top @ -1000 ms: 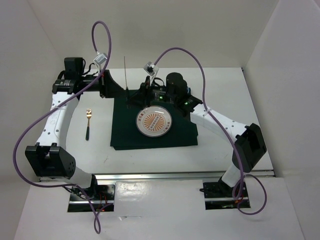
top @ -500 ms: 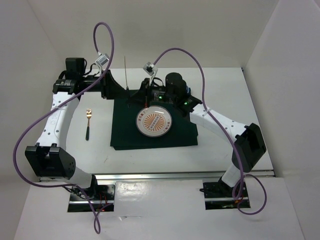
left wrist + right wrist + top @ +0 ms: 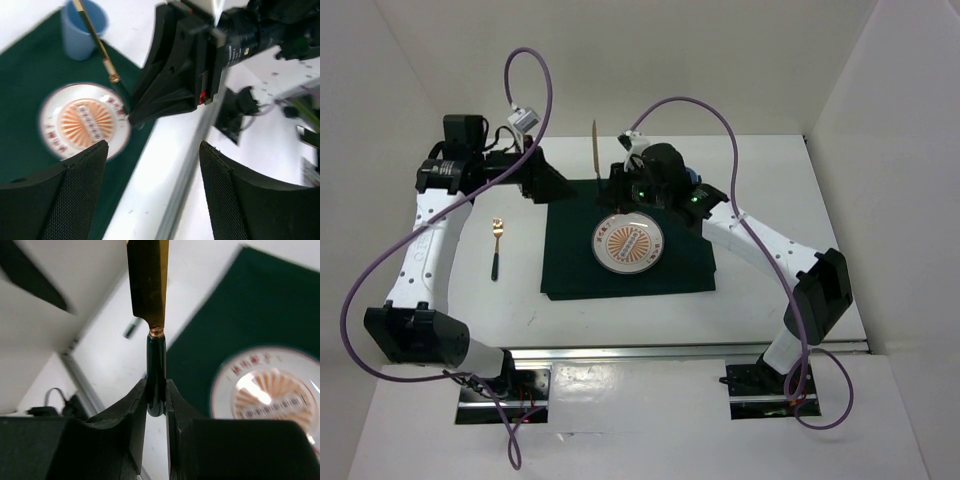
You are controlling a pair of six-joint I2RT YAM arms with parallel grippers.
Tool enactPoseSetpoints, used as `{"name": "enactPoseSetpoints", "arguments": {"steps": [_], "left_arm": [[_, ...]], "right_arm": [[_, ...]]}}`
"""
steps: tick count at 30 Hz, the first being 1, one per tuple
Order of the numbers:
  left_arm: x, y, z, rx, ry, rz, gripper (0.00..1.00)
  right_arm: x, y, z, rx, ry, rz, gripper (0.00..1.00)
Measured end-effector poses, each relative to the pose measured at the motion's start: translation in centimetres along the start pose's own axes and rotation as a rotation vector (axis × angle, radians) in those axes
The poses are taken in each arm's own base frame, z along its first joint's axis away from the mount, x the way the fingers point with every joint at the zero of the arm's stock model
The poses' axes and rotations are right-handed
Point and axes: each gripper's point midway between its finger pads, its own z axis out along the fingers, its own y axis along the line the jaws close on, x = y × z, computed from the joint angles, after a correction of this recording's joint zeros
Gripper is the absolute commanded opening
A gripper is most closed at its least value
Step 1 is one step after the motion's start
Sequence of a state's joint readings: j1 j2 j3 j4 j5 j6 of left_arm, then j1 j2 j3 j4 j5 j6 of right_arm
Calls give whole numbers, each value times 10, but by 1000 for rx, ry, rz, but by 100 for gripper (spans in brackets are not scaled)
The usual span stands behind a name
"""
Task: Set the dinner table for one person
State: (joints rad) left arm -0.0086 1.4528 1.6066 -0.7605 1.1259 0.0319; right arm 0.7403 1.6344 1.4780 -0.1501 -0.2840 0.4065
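**A:** Gold blade, black handle: knife (image 3: 156, 340) stands upright, pinched by my right gripper (image 3: 156, 405) at 11 o'clock off the plate (image 3: 629, 243). My left gripper (image 3: 152, 147) gapes, empty.
**B:** Step?
**A:** Cutlery, I'd say. Table (image 3: 760, 180) carries the placemat (image 3: 570, 270), plate on it; fork (image 3: 496, 248) on bare top at the placemat's 9 o'clock.
**B:** Next?
**A:** Probably tip the knife flat and lay it at the plate's 3 o'clock.
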Motion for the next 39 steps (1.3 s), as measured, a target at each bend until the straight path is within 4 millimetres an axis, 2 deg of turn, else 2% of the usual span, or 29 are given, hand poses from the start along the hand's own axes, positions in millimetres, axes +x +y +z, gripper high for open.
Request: {"name": "enactPoseSetpoints", "arguments": {"steps": [2, 5, 8, 11, 14, 19, 23, 30, 36, 39], "left_arm": [[-3, 7, -8, -79, -9, 32, 80], [-6, 29, -23, -264, -16, 55, 80], [-2, 67, -42, -515, -1, 48, 79], [17, 110, -66, -771, 53, -11, 79], [41, 140, -82, -927, 126, -64, 79], [75, 159, -96, -1029, 213, -126, 79], [80, 162, -98, -1046, 226, -134, 79], [80, 163, -101, -1062, 230, -132, 78], [82, 165, -104, -1078, 237, -130, 78], [84, 166, -104, -1084, 244, -133, 78]], "right_arm": [[16, -22, -4, 114, 55, 22, 0], [52, -57, -22, 312, 181, 58, 0], [88, -89, -48, 504, 306, 94, 0], [129, -114, -80, 679, 437, 134, 0], [165, -130, -109, 802, 549, 165, 0], [204, -142, -140, 909, 669, 195, 0], [213, -147, -150, 950, 707, 192, 0], [217, -159, -143, 939, 727, 215, 0], [197, -194, -137, 907, 653, 299, 0], [192, -198, -131, 876, 646, 288, 0]]}}
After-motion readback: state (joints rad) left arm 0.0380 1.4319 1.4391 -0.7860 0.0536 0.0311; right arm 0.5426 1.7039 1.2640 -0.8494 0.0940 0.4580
